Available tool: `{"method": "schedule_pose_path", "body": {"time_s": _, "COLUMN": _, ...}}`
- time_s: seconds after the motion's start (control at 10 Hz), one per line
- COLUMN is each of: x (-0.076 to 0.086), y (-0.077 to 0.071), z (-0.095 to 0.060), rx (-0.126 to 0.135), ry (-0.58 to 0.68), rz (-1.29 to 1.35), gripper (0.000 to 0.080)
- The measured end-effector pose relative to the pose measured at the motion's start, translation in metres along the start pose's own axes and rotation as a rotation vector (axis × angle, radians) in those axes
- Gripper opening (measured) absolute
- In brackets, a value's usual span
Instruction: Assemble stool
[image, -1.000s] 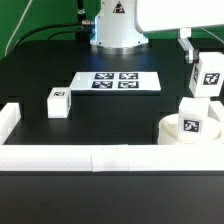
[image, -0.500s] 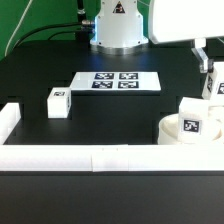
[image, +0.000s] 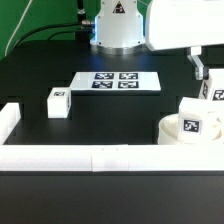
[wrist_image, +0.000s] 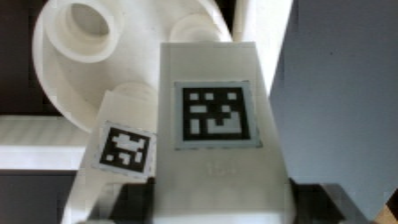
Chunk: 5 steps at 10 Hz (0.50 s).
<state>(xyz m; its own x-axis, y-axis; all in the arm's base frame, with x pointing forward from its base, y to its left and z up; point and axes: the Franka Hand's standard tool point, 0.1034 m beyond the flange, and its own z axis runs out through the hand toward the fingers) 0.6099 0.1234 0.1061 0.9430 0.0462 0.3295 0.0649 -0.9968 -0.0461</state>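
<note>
The round white seat (image: 172, 129) lies at the exterior view's right, by the front rail, with one leg block (image: 193, 114) standing on it. My gripper (image: 209, 80) is shut on a second tagged leg block (image: 214, 90), held in the air just behind and above the seat at the frame's right edge. In the wrist view this held leg (wrist_image: 217, 110) fills the middle between my fingers; the seat (wrist_image: 116, 55) and the standing leg (wrist_image: 121, 150) lie beyond it. A third leg block (image: 58, 102) lies alone at the left.
The marker board (image: 118, 81) lies flat at the table's centre back. Long white border rails run along the front (image: 100, 157) and the left (image: 8, 120). The robot base (image: 118, 30) stands at the back.
My gripper has carried the held leg block towards the exterior view's right and a little lower, so it is now partly cut off by the frame edge. Nothing else has moved.
</note>
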Motion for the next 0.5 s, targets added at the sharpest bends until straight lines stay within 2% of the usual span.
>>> {"method": "schedule_pose_path", "body": {"time_s": 0.5, "x": 0.0034, "y": 0.0023, "z": 0.0014, "rx": -0.002, "ry": 0.022, "rz": -0.005, "gripper": 0.0337}}
